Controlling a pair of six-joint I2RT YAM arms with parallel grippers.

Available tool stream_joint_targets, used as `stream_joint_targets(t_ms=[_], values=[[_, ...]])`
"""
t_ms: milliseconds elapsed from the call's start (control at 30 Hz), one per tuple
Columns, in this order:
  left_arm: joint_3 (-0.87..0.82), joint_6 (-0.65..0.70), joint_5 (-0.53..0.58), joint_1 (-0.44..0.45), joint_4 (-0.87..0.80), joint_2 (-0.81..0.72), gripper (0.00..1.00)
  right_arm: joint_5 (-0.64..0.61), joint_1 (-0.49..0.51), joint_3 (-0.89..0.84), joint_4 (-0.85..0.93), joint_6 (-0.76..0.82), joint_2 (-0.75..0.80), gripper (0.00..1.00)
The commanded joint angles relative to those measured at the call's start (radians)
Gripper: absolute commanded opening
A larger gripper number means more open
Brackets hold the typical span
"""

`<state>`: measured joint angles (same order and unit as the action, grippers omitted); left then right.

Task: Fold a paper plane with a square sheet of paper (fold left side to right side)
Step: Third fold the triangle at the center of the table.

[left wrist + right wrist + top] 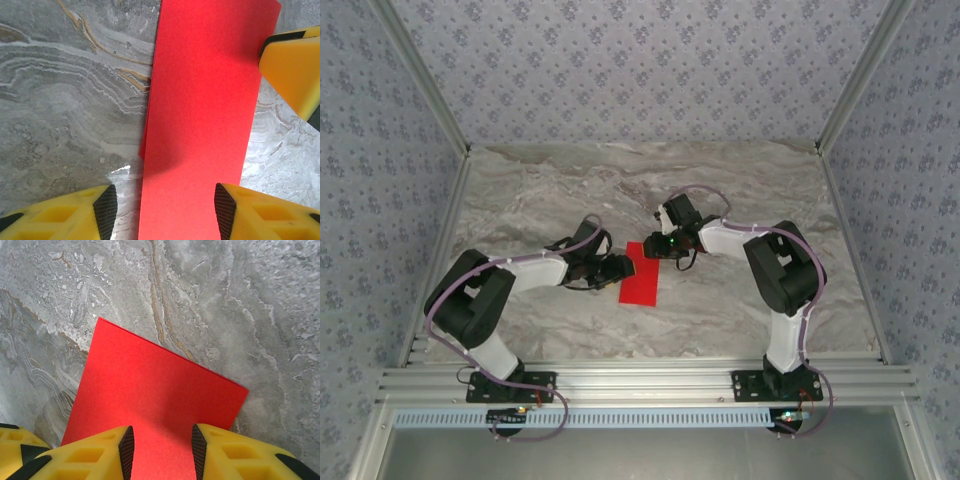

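Here left pincer (164,212) and right pincer (162,445) gape over the red paper (640,278).

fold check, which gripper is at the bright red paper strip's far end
Right gripper, at the far end of the bright red paper strip; the left gripper at its left edge.

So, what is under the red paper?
The bright red paper strip lies flat on the grey marbled tabletop, visible around it. A sliver of lower red layer peeks out at one long edge; anything else beneath is covered.
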<state>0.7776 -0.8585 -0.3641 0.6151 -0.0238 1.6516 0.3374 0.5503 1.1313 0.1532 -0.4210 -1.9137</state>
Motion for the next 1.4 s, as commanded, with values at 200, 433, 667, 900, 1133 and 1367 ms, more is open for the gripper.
stream_joint_targets(t_ms=[200,433,667,900,1133,1367], values=[[0.053,0.001,-0.075,0.042,0.084,0.047,0.57,0.012,0.001,0.013,0.029,0.027,0.046,0.4],[0.063,0.001,-0.074,0.051,0.083,0.062,0.57,-0.003,0.002,0.001,0.044,0.039,0.095,0.42],[0.066,-0.001,-0.072,0.057,0.085,0.043,0.54,-0.015,-0.004,-0.047,0.052,0.059,0.183,0.45],[0.068,-0.004,-0.069,0.062,0.077,0.005,0.41,-0.025,-0.003,-0.164,0.027,0.09,0.318,0.52],[0.069,-0.011,-0.061,0.066,0.07,-0.004,0.28,-0.043,-0.002,-0.276,0.017,0.132,0.434,0.57],[0.074,-0.024,-0.055,0.069,0.062,-0.007,0.1,-0.103,0.081,-0.397,-0.056,0.259,0.541,0.67]])
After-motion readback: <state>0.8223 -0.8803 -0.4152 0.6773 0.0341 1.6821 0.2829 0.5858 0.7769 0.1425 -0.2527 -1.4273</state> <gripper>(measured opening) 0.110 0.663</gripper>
